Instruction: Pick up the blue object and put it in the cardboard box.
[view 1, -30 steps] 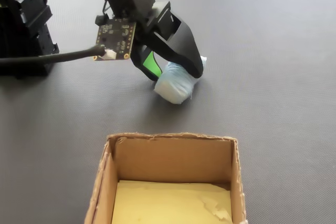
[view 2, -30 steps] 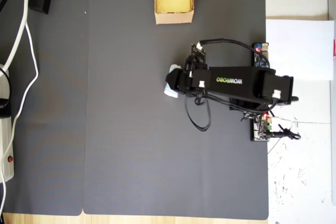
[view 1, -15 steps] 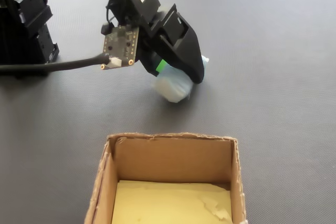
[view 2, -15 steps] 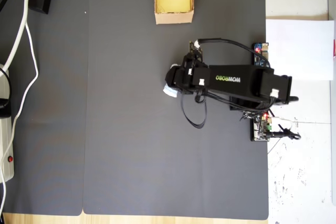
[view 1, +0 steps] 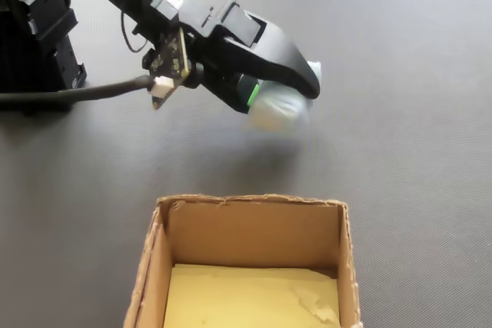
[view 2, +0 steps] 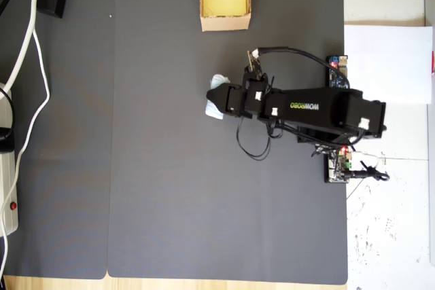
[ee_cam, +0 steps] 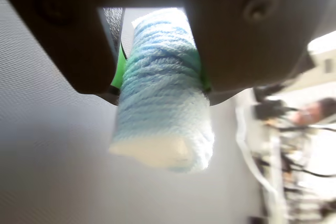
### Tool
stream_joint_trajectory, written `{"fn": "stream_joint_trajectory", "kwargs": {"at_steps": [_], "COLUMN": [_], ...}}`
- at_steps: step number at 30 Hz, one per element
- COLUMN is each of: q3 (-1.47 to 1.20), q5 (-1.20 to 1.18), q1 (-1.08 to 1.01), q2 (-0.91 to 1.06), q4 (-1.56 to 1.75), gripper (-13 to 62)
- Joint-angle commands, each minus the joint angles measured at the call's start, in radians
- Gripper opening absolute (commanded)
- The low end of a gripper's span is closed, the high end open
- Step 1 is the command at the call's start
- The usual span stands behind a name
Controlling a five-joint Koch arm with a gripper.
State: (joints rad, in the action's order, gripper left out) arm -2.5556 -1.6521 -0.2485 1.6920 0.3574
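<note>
In the fixed view you see the pale blue-white ribbed yarn bundle [view 1: 278, 110] motion-blurred, its upper part hidden behind the black pincer [view 1: 280, 101]. The tan cardboard box [view 1: 154, 266] is cut off by the bottom edge. The wrist view's right background is blurred.

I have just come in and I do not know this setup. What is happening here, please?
A small robot arm is holding the blue object in its gripper, with a jaw on each side of it. In the fixed view the bundle looks lifted off the dark mat. The cardboard box stands empty nearer that camera; in the overhead view it is at the mat's top edge. So the object is picked up but not yet delivered.
</note>
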Motion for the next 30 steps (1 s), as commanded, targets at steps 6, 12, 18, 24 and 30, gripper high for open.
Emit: {"fn": "stream_joint_trajectory", "kwargs": {"at_steps": [6,12,18,24,30], "q3": [-0.060,-0.153,-0.083,0.218,0.434], "q5": [0.049,0.072,0.152,0.238,0.239], "q1": [-0.057,-0.118,-0.190,-0.347,-0.453], "q2": [0.218,0.391,0.423,0.241,0.021], "q4": [0.235,0.212,0.101,-0.058,-0.115], "gripper": [4.4,4.4,4.4,4.4,4.4]}}
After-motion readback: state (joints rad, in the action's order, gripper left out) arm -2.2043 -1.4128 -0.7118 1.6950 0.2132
